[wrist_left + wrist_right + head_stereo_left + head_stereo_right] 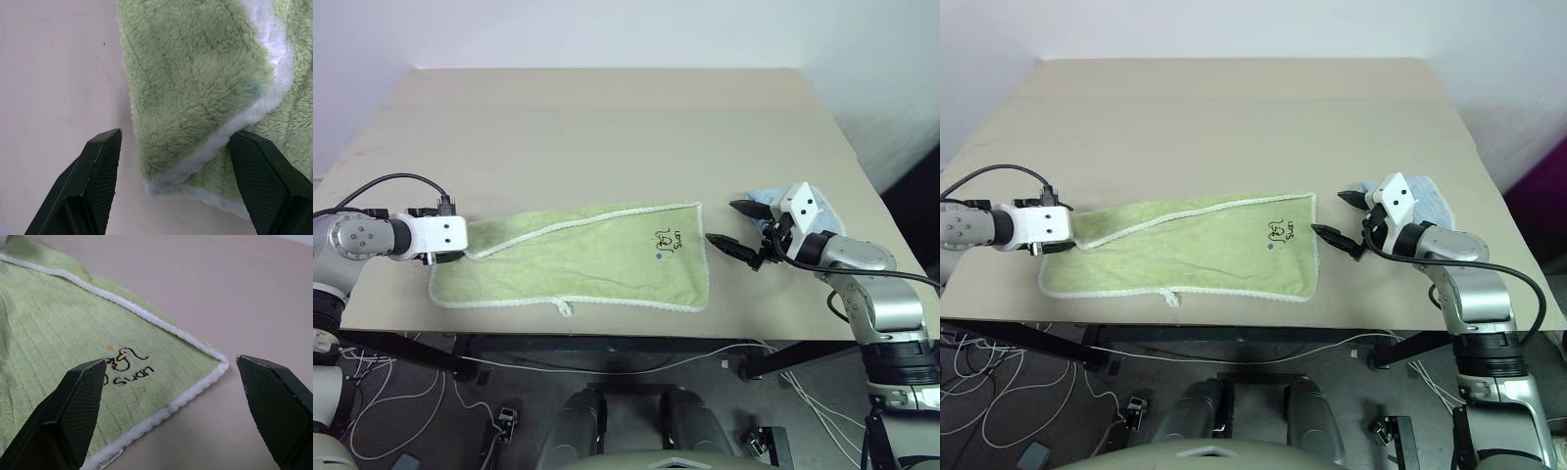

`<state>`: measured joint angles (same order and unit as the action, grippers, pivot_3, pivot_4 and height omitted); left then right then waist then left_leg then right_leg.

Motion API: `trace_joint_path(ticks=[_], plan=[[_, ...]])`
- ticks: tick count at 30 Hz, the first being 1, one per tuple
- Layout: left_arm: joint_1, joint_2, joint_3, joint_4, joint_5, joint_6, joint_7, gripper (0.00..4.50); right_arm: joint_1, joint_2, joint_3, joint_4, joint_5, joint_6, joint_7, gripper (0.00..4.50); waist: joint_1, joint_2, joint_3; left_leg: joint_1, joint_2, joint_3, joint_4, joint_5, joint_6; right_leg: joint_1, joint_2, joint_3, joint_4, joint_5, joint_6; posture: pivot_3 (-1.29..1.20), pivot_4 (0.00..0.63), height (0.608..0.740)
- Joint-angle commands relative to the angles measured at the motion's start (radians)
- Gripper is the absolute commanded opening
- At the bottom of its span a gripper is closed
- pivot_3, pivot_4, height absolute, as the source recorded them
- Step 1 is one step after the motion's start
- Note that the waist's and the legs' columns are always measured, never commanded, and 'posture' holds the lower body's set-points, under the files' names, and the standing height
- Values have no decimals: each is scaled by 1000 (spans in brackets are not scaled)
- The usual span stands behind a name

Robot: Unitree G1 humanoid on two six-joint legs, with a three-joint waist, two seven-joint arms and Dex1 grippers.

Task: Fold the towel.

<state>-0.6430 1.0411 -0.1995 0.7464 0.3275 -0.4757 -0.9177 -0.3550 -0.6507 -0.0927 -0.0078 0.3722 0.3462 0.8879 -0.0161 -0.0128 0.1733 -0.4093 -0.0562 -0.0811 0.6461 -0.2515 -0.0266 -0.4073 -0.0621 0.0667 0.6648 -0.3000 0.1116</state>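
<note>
The light green towel (578,259) lies folded lengthwise near the table's front edge, white edging all round. Its dark logo (666,240) is at the right end and a white loop tag (565,308) at the front edge. My left gripper (177,139) is open at the towel's left end, and its fingers (100,161) straddle the doubled-over corner (195,98). Just off the towel's right edge, my right gripper (734,227) is open too. In the right wrist view its fingers (83,391) frame the far right corner (217,363), above the cloth and apart from it.
A small light blue cloth (1427,192) lies behind the right gripper near the table's right edge. The beige table (607,127) stretches bare behind the towel. The towel's front edge runs close to the table's front edge. Cables (401,411) lie on the floor below.
</note>
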Motion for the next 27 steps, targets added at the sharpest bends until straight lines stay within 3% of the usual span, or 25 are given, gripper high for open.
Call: trace_joint_path(ticks=[1, 12, 22, 27], plan=[[4, 0, 38, -30, -80, -20, -51, 3541, -7, -10, -23, -36, 5, -12, -4, 4500, 2, 0, 0, 0, 0, 0, 0, 0, 0, 0, 0, 0, 0, 0, 0, 0, 150, 740], [92, 43, 91, -146, -167, -29, -94, 3541, -23, 2, -10, -14, -2, -25, -4, 4500, -2, 0, 0, 0, 0, 0, 0, 0, 0, 0, -1, 0, 0, 0, 0, 0, 150, 740], [25, 11, 101, -123, -118, -102, 71, 3541, -43, 5, 0, 8, -6, -35, 5, 4500, 0, 0, 0, 0, 0, 0, 1, 0, 0, 0, 0, 0, 0, 0, 0, 0, 150, 740], [38, 4, 100, -133, -148, -114, 59, 3541, -43, 2, 0, 8, -6, -37, 8, 4500, -3, 0, 0, 0, 0, 0, 1, 0, 0, 0, 0, 0, 1, 0, 0, 0, 150, 740]])
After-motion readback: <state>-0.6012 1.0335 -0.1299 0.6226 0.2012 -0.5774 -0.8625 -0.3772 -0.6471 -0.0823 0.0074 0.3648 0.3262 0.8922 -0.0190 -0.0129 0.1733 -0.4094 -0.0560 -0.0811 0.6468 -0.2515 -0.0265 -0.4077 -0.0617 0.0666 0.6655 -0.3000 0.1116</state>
